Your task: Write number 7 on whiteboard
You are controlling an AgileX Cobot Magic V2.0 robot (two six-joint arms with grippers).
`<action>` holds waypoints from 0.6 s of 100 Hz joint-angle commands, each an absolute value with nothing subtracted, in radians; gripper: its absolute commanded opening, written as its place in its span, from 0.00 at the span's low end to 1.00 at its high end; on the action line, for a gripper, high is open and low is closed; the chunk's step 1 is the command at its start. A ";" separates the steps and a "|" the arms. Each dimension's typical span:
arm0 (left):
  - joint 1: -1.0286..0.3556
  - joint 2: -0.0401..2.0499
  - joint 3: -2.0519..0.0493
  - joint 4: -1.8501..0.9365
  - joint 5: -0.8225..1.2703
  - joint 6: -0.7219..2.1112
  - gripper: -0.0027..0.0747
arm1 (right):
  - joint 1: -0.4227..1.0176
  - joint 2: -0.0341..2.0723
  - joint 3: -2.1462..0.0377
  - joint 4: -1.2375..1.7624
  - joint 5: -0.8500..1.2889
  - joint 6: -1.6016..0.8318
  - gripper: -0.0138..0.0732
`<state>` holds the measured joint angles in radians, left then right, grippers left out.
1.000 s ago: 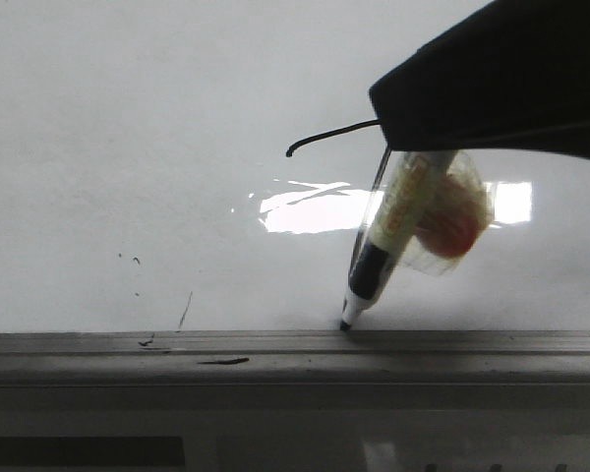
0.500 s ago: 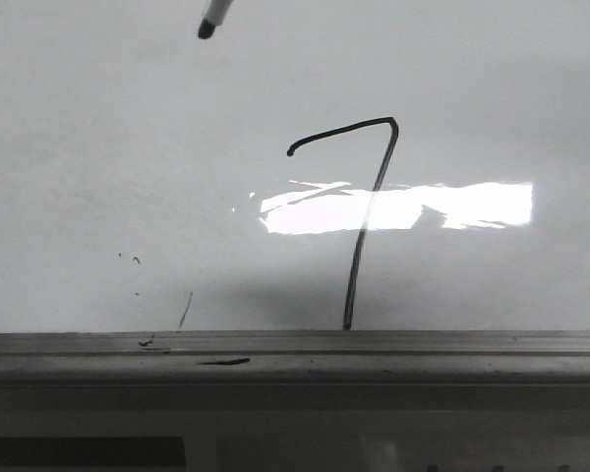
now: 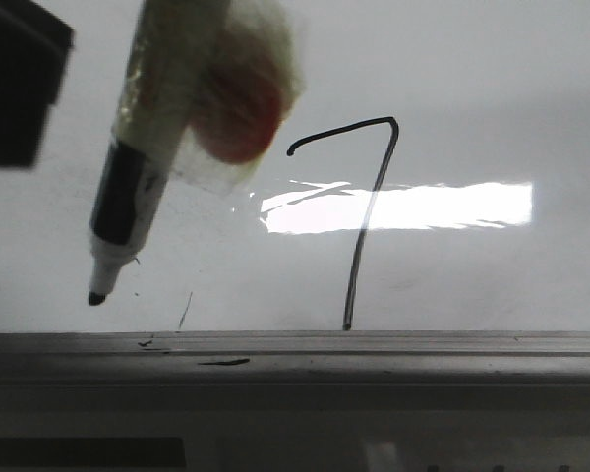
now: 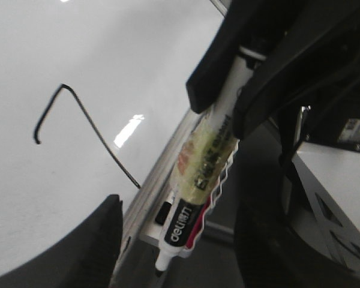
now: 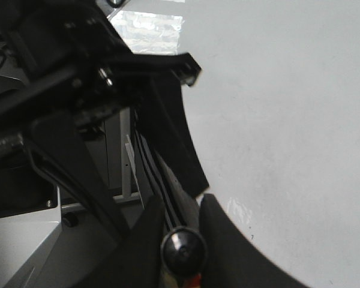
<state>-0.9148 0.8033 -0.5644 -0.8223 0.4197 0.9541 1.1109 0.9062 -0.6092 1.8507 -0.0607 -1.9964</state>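
Your front camera is looking forward, close over the whiteboard (image 3: 98, 59) and its ledge (image 3: 374, 356). Both wrist cameras are sitting tight behind dark fingers, sharing that board; the left also catches the number 7 (image 4: 84, 123).
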 commanded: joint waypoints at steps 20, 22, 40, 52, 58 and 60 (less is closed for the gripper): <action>-0.940 0.964 -0.674 -0.842 0.416 1.003 0.51 | 1.108 0.901 -0.636 1.856 -0.026 -2.008 0.08; -0.940 0.970 -0.676 -0.842 0.414 1.003 0.51 | 1.108 0.901 -0.636 1.856 -0.026 -2.008 0.08; -0.940 0.997 -0.685 -0.841 0.412 1.004 0.50 | 1.108 0.901 -0.634 1.856 -0.019 -2.008 0.08; -0.940 1.009 -0.685 -0.841 0.412 1.004 0.38 | 1.108 0.901 -0.621 1.856 -0.012 -2.008 0.08; -0.940 1.009 -0.685 -0.841 0.412 1.004 0.25 | 1.108 0.901 -0.610 1.856 -0.012 -2.008 0.08; -0.940 1.009 -0.685 -0.841 0.412 1.004 0.20 | 1.108 0.901 -0.606 1.856 -0.012 -2.008 0.08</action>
